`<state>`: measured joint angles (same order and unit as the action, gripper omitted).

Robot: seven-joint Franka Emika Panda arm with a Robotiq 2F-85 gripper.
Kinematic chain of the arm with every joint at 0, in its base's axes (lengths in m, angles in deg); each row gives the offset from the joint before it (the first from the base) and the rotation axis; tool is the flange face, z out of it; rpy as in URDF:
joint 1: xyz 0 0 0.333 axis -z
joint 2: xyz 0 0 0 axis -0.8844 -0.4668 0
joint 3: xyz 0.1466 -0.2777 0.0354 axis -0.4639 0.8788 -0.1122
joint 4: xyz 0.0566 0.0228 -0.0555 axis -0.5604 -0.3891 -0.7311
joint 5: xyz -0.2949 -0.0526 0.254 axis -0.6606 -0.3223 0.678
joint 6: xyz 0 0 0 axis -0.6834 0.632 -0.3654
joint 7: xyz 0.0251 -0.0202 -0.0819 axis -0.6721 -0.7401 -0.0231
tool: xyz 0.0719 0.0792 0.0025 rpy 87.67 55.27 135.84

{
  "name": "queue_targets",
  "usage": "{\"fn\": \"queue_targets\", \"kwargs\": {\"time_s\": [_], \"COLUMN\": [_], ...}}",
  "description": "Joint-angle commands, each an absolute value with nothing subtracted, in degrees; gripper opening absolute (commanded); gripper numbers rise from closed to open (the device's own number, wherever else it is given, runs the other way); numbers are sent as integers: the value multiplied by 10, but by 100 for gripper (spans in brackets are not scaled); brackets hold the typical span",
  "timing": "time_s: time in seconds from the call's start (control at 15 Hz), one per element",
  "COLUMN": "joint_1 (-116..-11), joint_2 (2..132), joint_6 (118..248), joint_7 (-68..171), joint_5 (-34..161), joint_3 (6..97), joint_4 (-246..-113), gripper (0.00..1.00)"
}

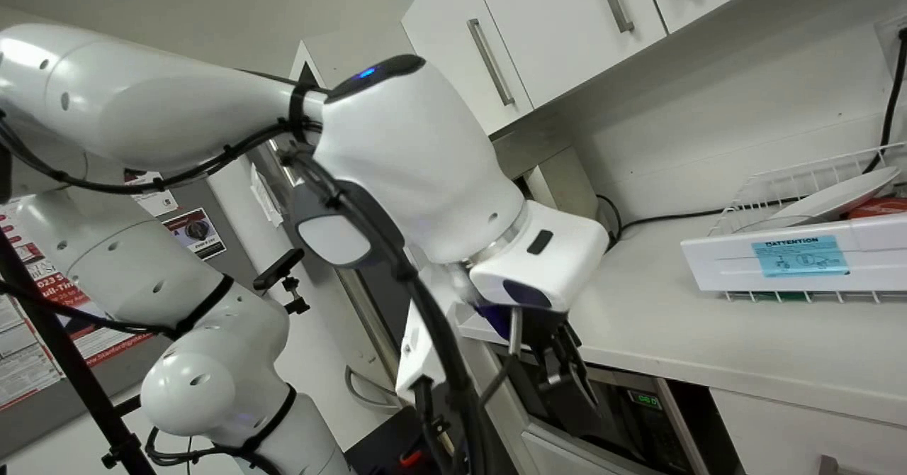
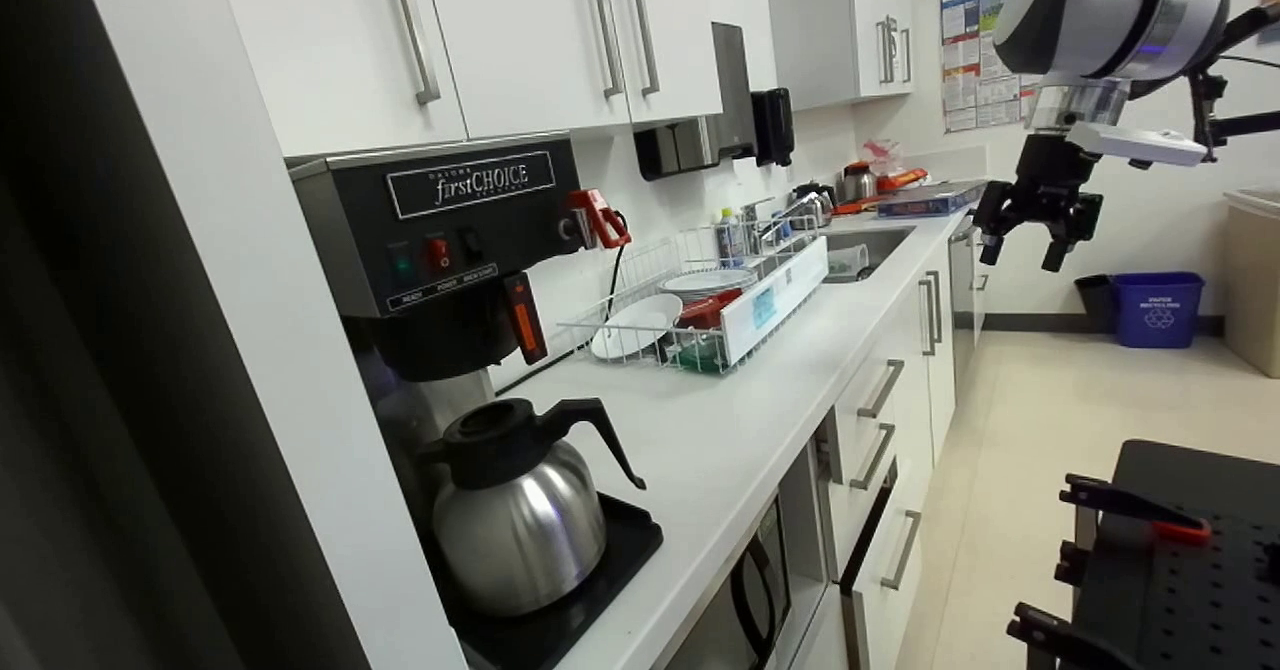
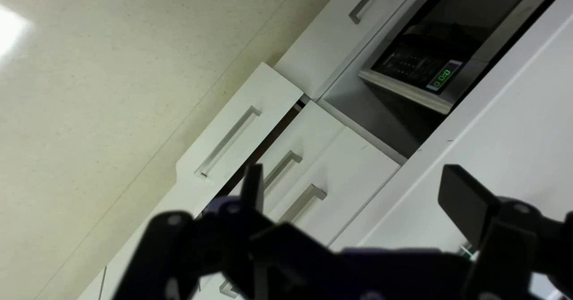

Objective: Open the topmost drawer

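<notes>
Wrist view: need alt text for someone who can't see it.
A black two-fingered end effector, jaws wide apart, looms before white drawers with grey bar handles: the topmost drawer looks shut, the third drawer down stands partly open. Upper right, a black-and-silver microwave shows green digits; beige floor fills much of the left.

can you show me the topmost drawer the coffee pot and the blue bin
Topmost drawer point(image 3: 360, 169), wrist view: its white front.
Coffee pot point(image 2: 520, 535), in an exterior view: its steel body.
Blue bin point(image 2: 1158, 310), in an exterior view: its front.
</notes>
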<state>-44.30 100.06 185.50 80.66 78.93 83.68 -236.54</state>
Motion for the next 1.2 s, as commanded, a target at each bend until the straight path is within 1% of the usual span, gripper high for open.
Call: {"fn": "queue_targets", "kwargs": {"time_s": [0.0, 0.07, 0.2, 0.33, 0.4, 0.47, 0.53, 0.73, 0.93, 1.13], "joint_1": [-501, -524, -545, -541, -527, -472, -476, -445, -443, -383], "joint_2": [903, 882, 828, 764, 726, 701, 787, 723, 711, 667], "joint_6": [1810, 1784, 1726, 1663, 1627, 1598, 1659, 1630, 1628, 1595], "joint_7": [945, 990, 1068, 1137, 1162, 1175, 1139, 1163, 1163, 1221], "joint_5": [948, 999, 1099, 1197, 1245, 1279, 1214, 1258, 1260, 1342], "joint_3": [939, 980, 1029, 1044, 1038, 984, 985, 949, 946, 900], "joint_4": [-2298, -2283, -2257, -2238, -2230, -2226, -2258, -2243, -2235, -2220], "gripper": [100, 100, 100, 100, 100, 100, 100, 100, 100, 100]}}
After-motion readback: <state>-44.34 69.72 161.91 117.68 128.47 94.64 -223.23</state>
